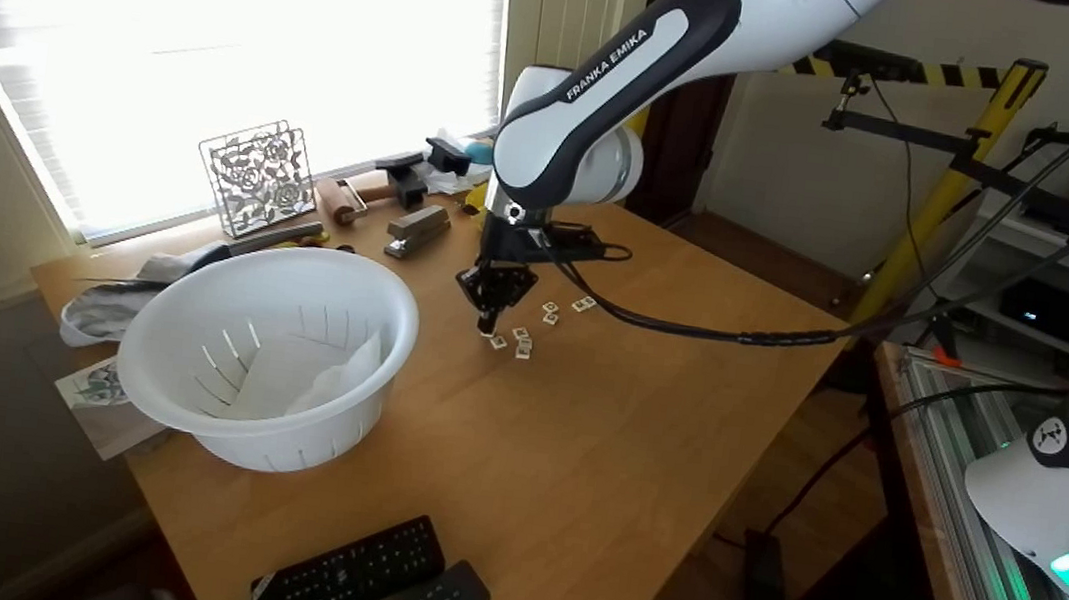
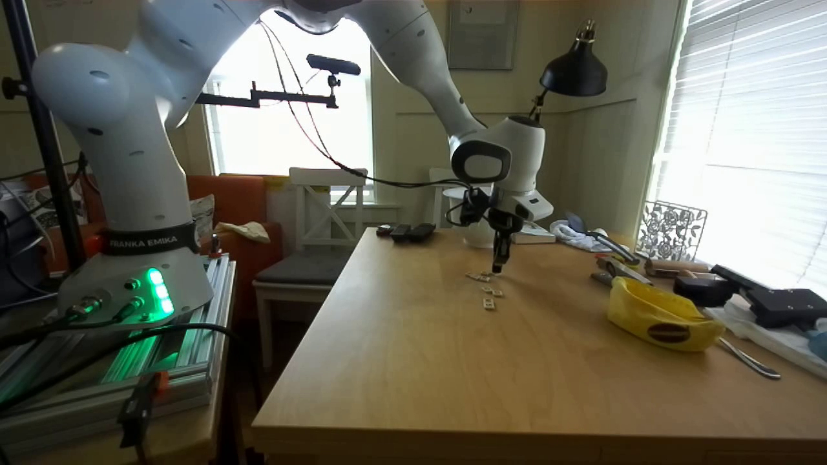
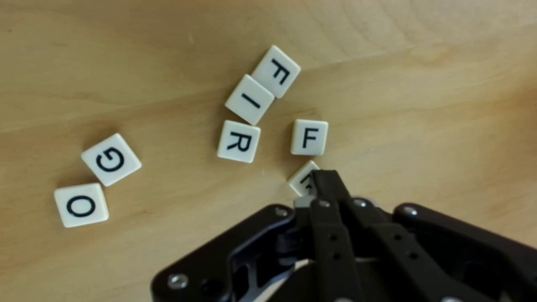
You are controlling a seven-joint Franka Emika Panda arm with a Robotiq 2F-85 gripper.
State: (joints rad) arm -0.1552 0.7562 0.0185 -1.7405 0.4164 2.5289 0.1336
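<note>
Several small white letter tiles lie on the wooden table (image 1: 566, 465). In the wrist view my gripper (image 3: 329, 180) comes in from below, its fingers pressed together with nothing visible between them. Its tips cover part of one tile (image 3: 300, 179), so that letter is half hidden; whether they touch it I cannot tell. Just above that tile lies an F tile (image 3: 309, 137). An R tile (image 3: 239, 141), an I tile (image 3: 249, 99) and another F tile (image 3: 276, 71) form a slanted row. Further left, a G tile (image 3: 111, 159) sits beside an O tile (image 3: 81, 205). Both exterior views show the gripper (image 2: 497, 267) low, pointing down at the tiles.
A white slotted basket (image 1: 286, 451) stands near the gripper, with remote controls (image 1: 353, 571) at the table's end. Along the window side are a stapler (image 1: 418, 229), a metal napkin holder (image 1: 261, 180) and a yellow container (image 2: 665, 316). A cable (image 1: 692, 330) hangs from the wrist.
</note>
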